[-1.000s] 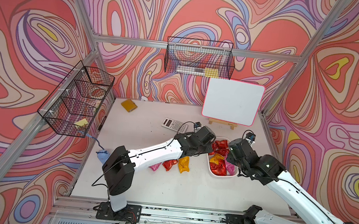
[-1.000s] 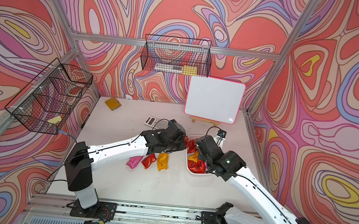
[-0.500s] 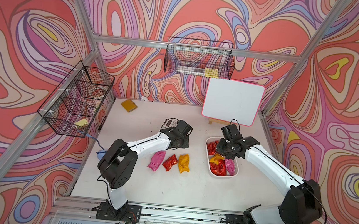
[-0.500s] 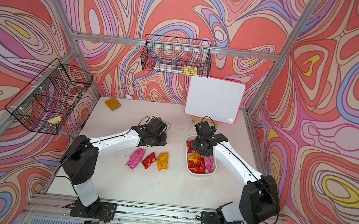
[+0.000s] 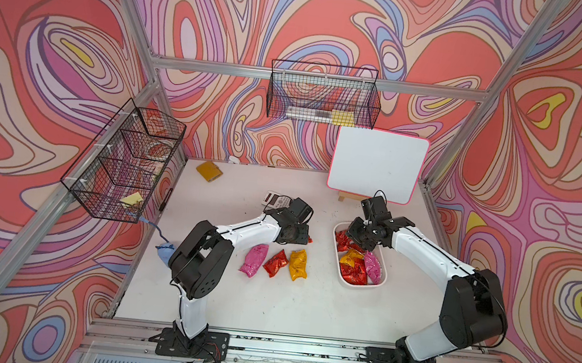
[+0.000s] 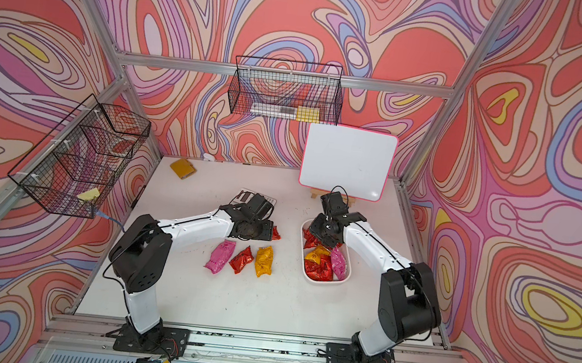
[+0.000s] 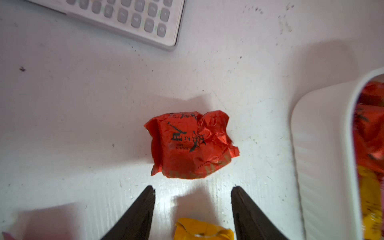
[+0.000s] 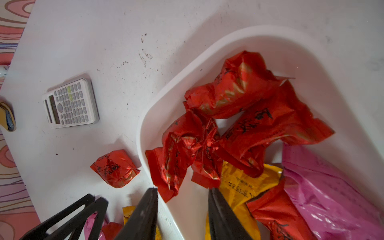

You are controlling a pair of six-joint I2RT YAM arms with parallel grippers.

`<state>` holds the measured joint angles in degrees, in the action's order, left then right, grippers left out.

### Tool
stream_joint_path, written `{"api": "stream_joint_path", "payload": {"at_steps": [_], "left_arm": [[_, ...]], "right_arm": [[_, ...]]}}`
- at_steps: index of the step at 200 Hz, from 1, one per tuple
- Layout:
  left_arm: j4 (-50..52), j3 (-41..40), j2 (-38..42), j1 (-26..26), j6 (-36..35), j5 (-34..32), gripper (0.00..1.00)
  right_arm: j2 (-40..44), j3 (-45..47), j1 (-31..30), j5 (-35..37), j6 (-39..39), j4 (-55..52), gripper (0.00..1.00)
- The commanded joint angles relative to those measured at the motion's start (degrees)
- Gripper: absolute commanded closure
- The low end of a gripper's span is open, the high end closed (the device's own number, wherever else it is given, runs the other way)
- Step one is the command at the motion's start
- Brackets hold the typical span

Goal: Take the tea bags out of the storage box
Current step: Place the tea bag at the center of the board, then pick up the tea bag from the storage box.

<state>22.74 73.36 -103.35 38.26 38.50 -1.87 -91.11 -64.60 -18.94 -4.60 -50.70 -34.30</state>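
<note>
Red tea bag [image 7: 190, 145], 4 o'clock off the calculator [image 7: 128, 18]: black Chinese characters, small upside-down "JINJUN". Other print illegible.

A white calculator [image 5: 276, 199] lies on the table [image 5: 268, 309]. Behind it, left, lies a yellow pad [image 5: 208, 171]; behind it, right, stands a whiteboard [image 5: 377, 169]. One wire basket [image 5: 322, 95] hangs high behind it, another wire basket [image 5: 125, 161] far left.

tea bags [image 8: 239, 116]: crinkled foil, glossy, heavily creased
storage box [image 8: 176, 83]: smooth white plastic, faint sheen
table [image 7: 83, 104]: matt white board, marked by scuffs and specks
calculator [image 8: 70, 104]: hard pale plastic, matt
wire basket [image 5: 322, 93] at 12 o'clock: thin black-coated metal
frame bar [image 5: 220, 68]: brushed aluminium
</note>
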Motion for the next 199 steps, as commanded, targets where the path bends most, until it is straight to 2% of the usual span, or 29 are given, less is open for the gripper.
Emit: {"api": "stream_joint_path", "payload": {"at_steps": [1, 56, 100, 115, 152, 199], "left_arm": [[-2.7, -1.9, 9.2, -0.1, 4.3, -1.8, 0.37], [-5.6, -12.8, 23.3, -0.1, 17.3, -2.3, 0.41], [-4.8, -18.6, 29.3, -0.1, 20.9, -4.5, 0.43], [-4.1, -18.8, 30.3, 0.0, 21.1, -5.3, 0.43], [-3.4, -19.1, 31.4, -0.2, 21.8, -7.0, 0.43], [-2.9, -23.3, 32.5, -2.4, 27.7, -7.1, 0.44]], "right_arm": [[-1.9, -1.1, 0.7, -2.5, -0.3, 3.5, 0.59], [-6.7, -2.0, 1.0, -4.7, 0.6, 6.4, 0.7], [-7.8, -2.2, 1.1, -5.5, 1.8, 6.9, 0.89], [-6.6, -1.5, 1.1, -5.6, 2.2, 6.1, 0.93], [0.3, 1.3, 1.2, -3.6, 3.8, 1.7, 0.98], [8.8, 0.4, -1.0, -2.4, 9.9, -4.7, 1.0]]}}
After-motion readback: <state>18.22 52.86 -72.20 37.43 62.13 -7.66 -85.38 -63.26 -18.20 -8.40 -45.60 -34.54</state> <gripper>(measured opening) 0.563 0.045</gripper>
